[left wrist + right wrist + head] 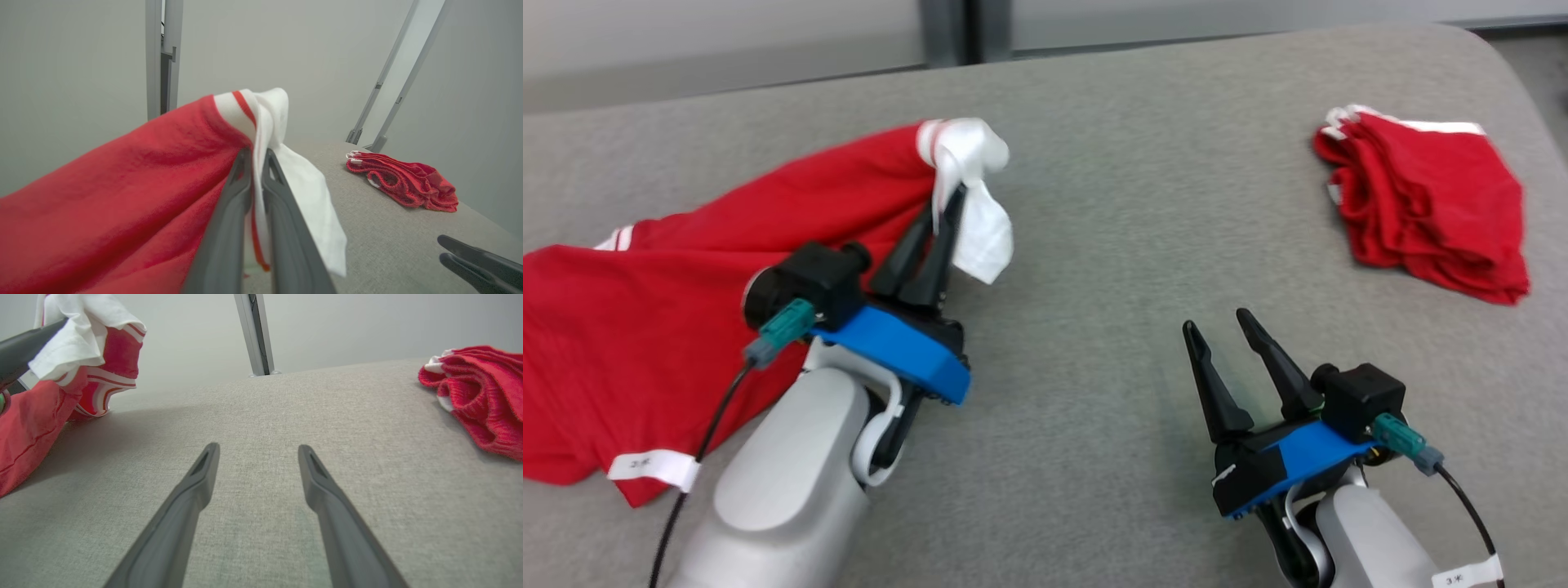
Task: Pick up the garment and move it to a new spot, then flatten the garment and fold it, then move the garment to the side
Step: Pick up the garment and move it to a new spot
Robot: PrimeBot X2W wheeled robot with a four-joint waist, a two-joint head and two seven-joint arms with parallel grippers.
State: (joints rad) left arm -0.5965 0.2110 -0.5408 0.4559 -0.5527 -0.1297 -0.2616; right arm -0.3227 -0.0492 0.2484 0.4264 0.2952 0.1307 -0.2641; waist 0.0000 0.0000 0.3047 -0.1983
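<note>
In the head view, the left pincer (947, 200) is closed tight on the white trim (972, 175) of the red garment (686, 278). The trim bunches over and past the fingertips. The rest of the cloth trails back and to the outer side of the pincer, spreading over the grey padded surface (1094, 163) beside the left forearm. The right pincer (1217, 321) stands with its fingers moderately apart and nothing between them. A folded red pile (1421, 204) lies well ahead of it, toward its outer side.

In the left wrist view, the left pincer (256, 154) has its two fingers nearly together, with the white trim (265, 118) squeezed between them. White cloth hangs down over the right-hand finger. The red body of the garment (122, 183) slopes away to the left. The folded red pile (404, 183) sits far ahead and to the right. The right pincer (441, 248) shows low at the right edge.

In the right wrist view, the right pincer (258, 447) is spread and empty above bare grey padded surface (261, 416). The garment (24, 416) hangs off to its left, with one dark finger (28, 347) of the left pincer against its trim. The folded red pile (486, 388) rests ahead to the right.
</note>
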